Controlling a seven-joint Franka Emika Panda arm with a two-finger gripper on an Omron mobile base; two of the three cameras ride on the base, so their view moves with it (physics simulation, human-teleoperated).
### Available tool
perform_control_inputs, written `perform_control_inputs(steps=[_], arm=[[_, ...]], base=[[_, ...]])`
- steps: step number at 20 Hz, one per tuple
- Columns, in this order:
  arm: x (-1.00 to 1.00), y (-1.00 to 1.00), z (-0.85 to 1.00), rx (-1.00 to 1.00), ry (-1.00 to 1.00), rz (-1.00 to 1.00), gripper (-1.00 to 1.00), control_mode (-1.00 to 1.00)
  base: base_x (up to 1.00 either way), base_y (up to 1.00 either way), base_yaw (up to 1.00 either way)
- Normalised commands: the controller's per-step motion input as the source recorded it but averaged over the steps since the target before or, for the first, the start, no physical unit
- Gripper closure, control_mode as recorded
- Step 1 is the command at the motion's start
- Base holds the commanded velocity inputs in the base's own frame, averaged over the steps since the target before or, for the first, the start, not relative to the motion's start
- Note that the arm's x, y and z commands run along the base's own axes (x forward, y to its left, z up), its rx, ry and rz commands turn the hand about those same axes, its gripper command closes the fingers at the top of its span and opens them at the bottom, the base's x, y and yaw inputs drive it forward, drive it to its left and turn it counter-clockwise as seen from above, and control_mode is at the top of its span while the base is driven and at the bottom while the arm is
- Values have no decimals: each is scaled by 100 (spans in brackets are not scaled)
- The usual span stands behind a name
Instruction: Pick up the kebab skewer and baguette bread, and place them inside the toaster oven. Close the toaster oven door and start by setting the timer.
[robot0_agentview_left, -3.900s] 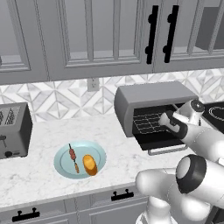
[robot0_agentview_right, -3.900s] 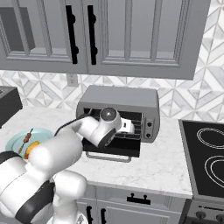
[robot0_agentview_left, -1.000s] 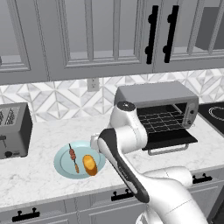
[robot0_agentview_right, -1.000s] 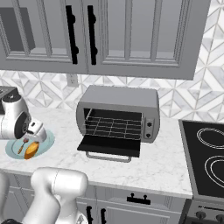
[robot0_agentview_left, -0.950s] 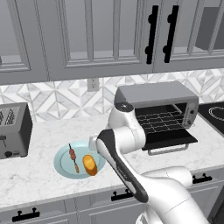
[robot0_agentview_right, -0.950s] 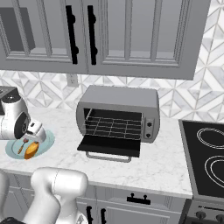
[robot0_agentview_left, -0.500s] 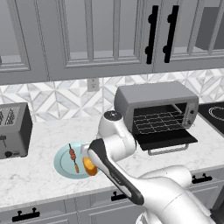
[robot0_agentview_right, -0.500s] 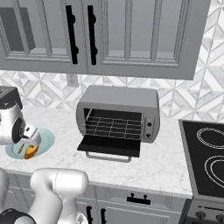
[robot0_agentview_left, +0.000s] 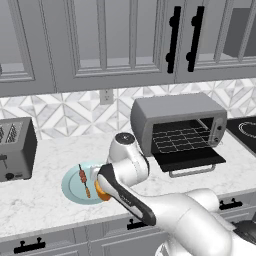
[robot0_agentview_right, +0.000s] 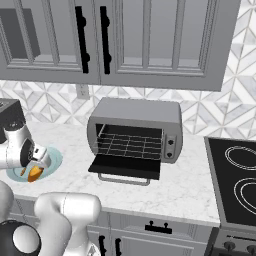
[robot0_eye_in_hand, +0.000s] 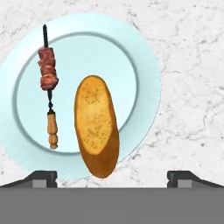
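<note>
The fully spread, empty tool (robot0_eye_in_hand: 112, 177) hovers over the golden oval baguette bread (robot0_eye_in_hand: 96, 124) and thin meat-threaded kebab skewer (robot0_eye_in_hand: 49, 83); nothing loaded into the open grey metal toaster oven (robot0_agentview_left: 177, 125).

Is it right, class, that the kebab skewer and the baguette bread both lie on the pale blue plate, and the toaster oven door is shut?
Not quite. The toaster oven door hangs open, as the right base view shows. The kebab skewer and baguette bread do lie on the pale blue plate.
</note>
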Motion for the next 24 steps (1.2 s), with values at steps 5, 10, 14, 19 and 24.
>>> perform_control_inputs(steps=[5, 10, 14, 19, 24], arm=[[20, 11, -24, 0, 1, 0, -100, -100], [10, 15, -33, 0, 1, 0, -100, -100], [13, 7, -31, 0, 0, 0, -100, -100], [20, 14, -33, 0, 1, 0, -100, -100], [20, 7, -15, 0, 0, 0, -100, -100]], base=[[0, 0, 0], [0, 0, 0], [0, 0, 0], [0, 0, 0], [0, 0, 0]])
